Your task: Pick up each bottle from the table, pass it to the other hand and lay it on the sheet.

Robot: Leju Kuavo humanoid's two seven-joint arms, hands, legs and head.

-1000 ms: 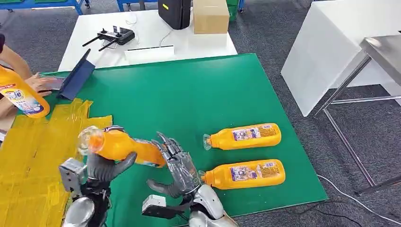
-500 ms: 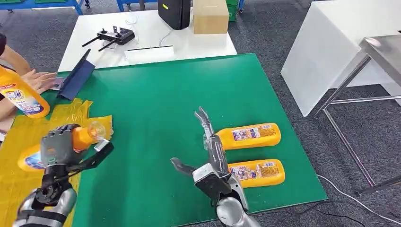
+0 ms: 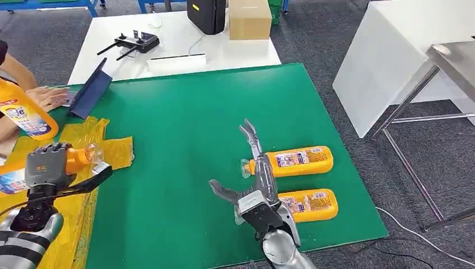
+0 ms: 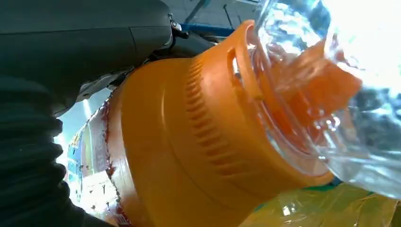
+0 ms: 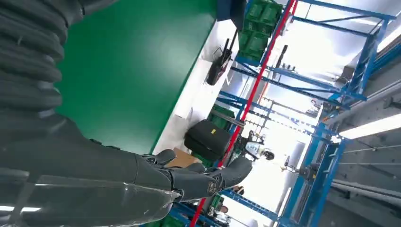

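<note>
Leftward over the crinkled yellow plastic sheet [image 3: 106, 154] went the left hand [image 3: 46, 164], gripping an orange clear-capped bottle [image 3: 78, 157]; its wrist view shows the ribbed shoulder. Right hand [image 3: 253, 168] spread, empty, above the green desk [image 3: 185, 112].

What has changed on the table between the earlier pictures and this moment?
The left hand took over the orange bottle from the right hand and carried it left over the yellow sheet; it still holds it. The right hand let go and reached out, fingers apart, beside the two bottles on the green mat. Those bottles, farther and nearer, stayed put.
</note>
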